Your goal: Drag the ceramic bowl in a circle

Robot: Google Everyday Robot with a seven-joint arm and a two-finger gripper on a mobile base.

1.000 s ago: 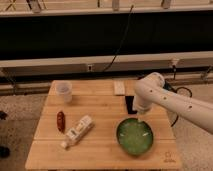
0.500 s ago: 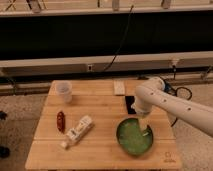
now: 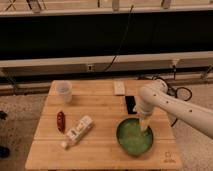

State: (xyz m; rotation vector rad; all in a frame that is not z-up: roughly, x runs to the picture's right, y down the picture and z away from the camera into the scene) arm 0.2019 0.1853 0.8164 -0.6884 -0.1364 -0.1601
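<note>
We see a light wooden table (image 3: 100, 112) made of planks, standing on a speckled grey floor (image 3: 22, 120). Behind it is a long dark wall with a pale horizontal rail (image 3: 60, 62) along its foot. A small outlet (image 3: 90, 67) sits on that rail, and a black cable (image 3: 124, 37) hangs down the dark wall towards it.

The ceramic bowl (image 3: 134, 137), glossy green and the largest thing on the table, rests upright near the front right corner. The white arm (image 3: 175, 107) comes in from the right, bends above the table's right side and points down. Its gripper (image 3: 145, 125) is at the bowl's far right rim, reaching down into the bowl. We cannot tell how wide it stands or whether it grips the rim.

A translucent plastic cup (image 3: 64, 91) stands at the back left corner. A small red item (image 3: 60, 121) and a white bottle (image 3: 79, 131) lie side by side on the left half. A flat white item (image 3: 119, 88) lies at the back edge, with a black one (image 3: 131, 104) in front of it, just beside the arm.
</note>
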